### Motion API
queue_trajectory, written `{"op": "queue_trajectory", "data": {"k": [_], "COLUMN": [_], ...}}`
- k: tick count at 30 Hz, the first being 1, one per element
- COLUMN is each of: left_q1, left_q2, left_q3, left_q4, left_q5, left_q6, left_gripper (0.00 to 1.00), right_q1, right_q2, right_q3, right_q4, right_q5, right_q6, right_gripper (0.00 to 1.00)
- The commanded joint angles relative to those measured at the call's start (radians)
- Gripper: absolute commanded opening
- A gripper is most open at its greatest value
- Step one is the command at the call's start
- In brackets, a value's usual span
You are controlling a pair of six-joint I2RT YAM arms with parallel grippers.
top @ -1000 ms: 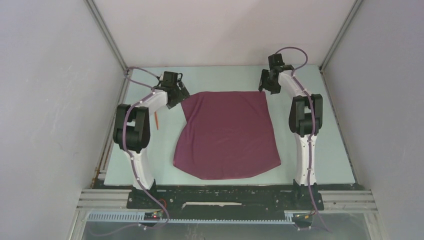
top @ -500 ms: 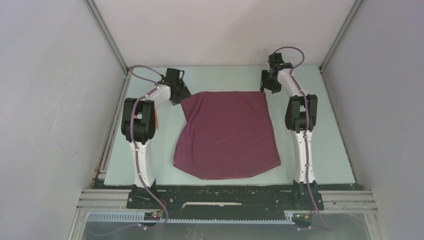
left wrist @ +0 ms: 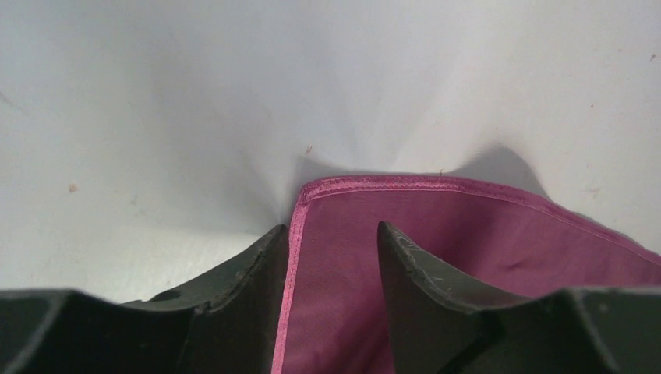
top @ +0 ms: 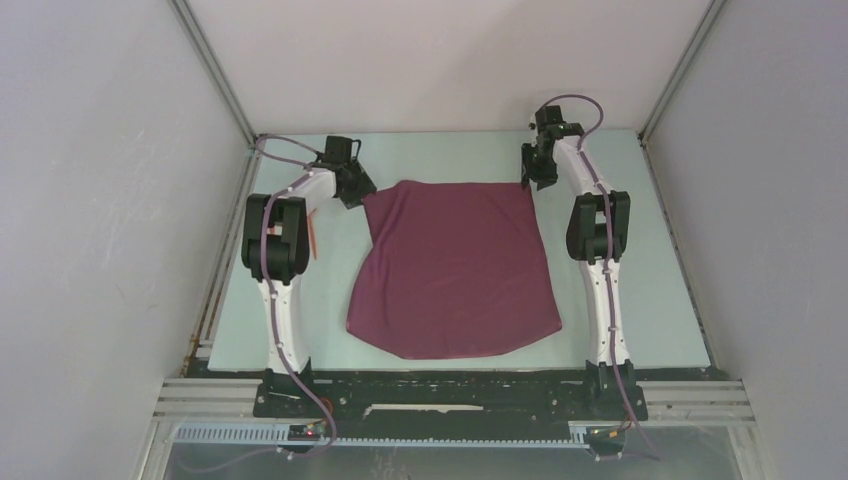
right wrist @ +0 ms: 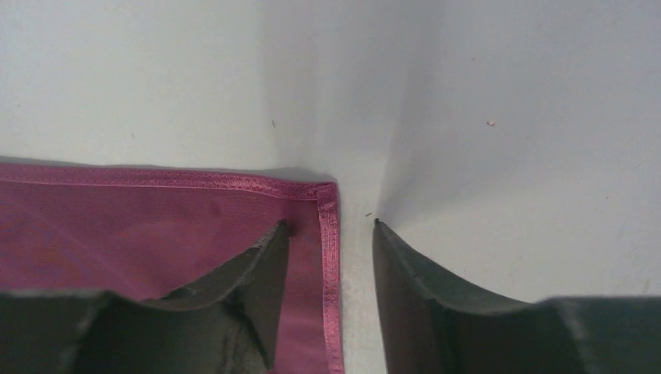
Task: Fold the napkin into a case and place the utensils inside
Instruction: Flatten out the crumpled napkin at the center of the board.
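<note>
The maroon napkin (top: 455,270) lies spread flat as a rough square on the pale table. My left gripper (top: 358,190) is at its far left corner. In the left wrist view the gripper (left wrist: 331,234) is open and its jaws straddle the hemmed left edge of the napkin (left wrist: 468,234). My right gripper (top: 527,178) is at the far right corner. In the right wrist view that gripper (right wrist: 329,226) is open, one finger over the napkin (right wrist: 117,226), the other over bare table. A thin orange utensil (top: 313,238) shows beside the left arm, mostly hidden.
Grey enclosure walls (top: 120,200) stand close on the left, right and back. The table's far edge (top: 450,133) runs just behind both grippers. Both arm bases sit on the black rail (top: 450,395) at the near edge.
Both arms have lowered their grippers a little, and their elbows have swung inward. Both grippers have settled at the napkin's far corners. The napkin has not moved.
</note>
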State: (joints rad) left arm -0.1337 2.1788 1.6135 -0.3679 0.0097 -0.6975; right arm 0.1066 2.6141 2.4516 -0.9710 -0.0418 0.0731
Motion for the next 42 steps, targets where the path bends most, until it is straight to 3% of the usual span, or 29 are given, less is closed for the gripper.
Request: {"op": "queue_trajectory", "data": {"k": [1, 5, 9, 14, 20, 23, 25, 26, 27, 29, 30, 35, 42], "left_q1": [0.013, 0.024, 0.034, 0.038, 0.037, 0.036, 0.037, 0.036, 0.037, 0.033, 0.026, -0.003, -0.05], "left_q2": [0.052, 0.08, 0.086, 0.037, -0.045, -0.06, -0.066, -0.069, -0.07, -0.062, -0.055, -0.019, 0.056], "left_q3": [0.054, 0.111, 0.167, 0.229, 0.25, 0.251, 0.25, 0.248, 0.243, 0.235, 0.236, 0.239, 0.331], "left_q4": [-0.014, -0.041, -0.048, -0.047, 0.021, 0.039, 0.01, -0.012, -0.035, -0.076, -0.098, -0.177, -0.283], "left_q5": [0.051, 0.064, 0.076, 0.052, 0.044, 0.036, 0.014, 0.006, -0.003, -0.021, -0.045, -0.11, -0.16], "left_q6": [-0.017, 0.016, 0.079, 0.176, 0.261, 0.261, 0.237, 0.221, 0.208, 0.197, 0.203, 0.218, 0.238], "left_gripper": [0.5, 0.29, 0.19, 0.03, 0.0, 0.0, 0.0, 0.01, 0.09, 0.43, 0.51, 0.66, 0.76], "right_q1": [0.01, 0.041, 0.048, 0.022, -0.031, -0.05, -0.048, -0.041, -0.032, -0.008, 0.007, 0.066, 0.065], "right_q2": [0.042, 0.047, 0.027, -0.089, -0.245, -0.244, -0.214, -0.205, -0.197, -0.175, -0.162, -0.082, 0.001], "right_q3": [0.052, 0.072, 0.065, -0.05, -0.272, -0.269, -0.226, -0.223, -0.223, -0.222, -0.209, -0.092, -0.006], "right_q4": [-0.05, -0.05, 0.003, 0.17, 0.375, 0.353, 0.284, 0.264, 0.249, 0.22, 0.203, 0.113, 0.003], "right_q5": [-0.001, 0.114, 0.188, 0.161, 0.133, 0.009, -0.026, -0.024, -0.012, -0.001, 0.015, 0.135, 0.138], "right_q6": [-0.02, -0.027, -0.028, 0.021, 0.141, 0.121, 0.079, 0.05, 0.025, -0.031, -0.052, -0.103, -0.084], "right_gripper": [0.47, 0.27, 0.0, 0.0, 0.0, 0.02, 0.26, 0.38, 0.48, 0.62, 0.66, 0.79, 0.79]}}
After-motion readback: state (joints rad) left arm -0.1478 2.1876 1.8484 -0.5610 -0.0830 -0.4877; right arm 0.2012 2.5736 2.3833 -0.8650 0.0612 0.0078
